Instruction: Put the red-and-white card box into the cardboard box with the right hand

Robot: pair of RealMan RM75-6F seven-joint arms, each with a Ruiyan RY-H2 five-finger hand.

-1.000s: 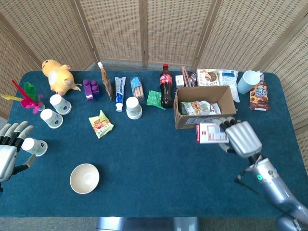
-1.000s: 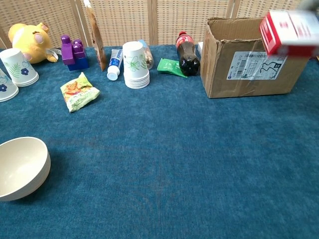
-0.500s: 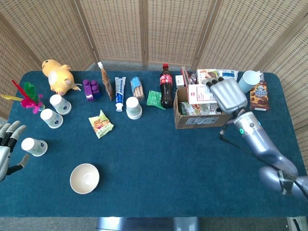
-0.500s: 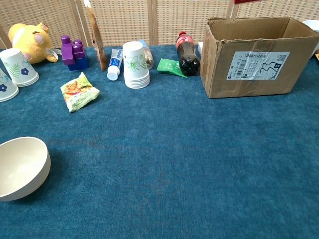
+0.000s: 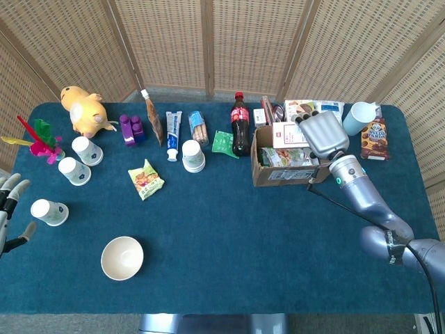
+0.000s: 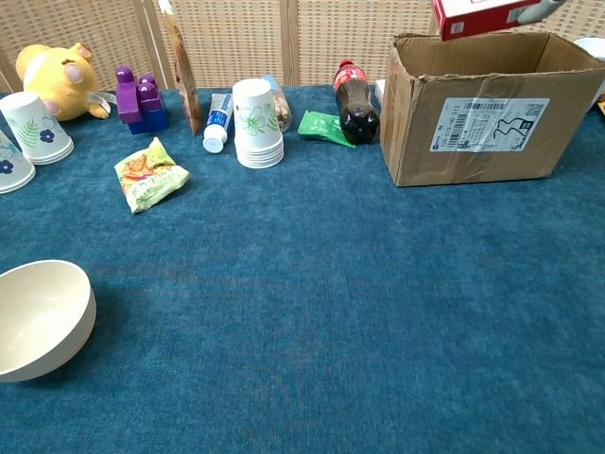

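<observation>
My right hand (image 5: 321, 133) holds the red-and-white card box (image 5: 289, 135) flat over the open cardboard box (image 5: 327, 158), which stands at the right of the table. The chest view shows the card box (image 6: 477, 16) hovering just above the cardboard box's (image 6: 482, 128) top rim, with only a sliver of a finger at the frame's top edge. A snack packet (image 5: 284, 156) lies inside the cardboard box. My left hand (image 5: 8, 212) is at the far left edge, fingers spread, holding nothing, beside a tipped paper cup (image 5: 49, 211).
A cola bottle (image 5: 240, 125) and a green packet (image 5: 224, 143) stand just left of the cardboard box. Behind it lie packets, a white jug (image 5: 359, 118) and a biscuit box (image 5: 375, 138). Cups, toothpaste, a plush toy and a bowl (image 5: 122, 257) fill the left half.
My right hand has carried the card box from in front of the cardboard box up and back over its opening, then lowered it slightly. My left hand has drifted off to the left.
</observation>
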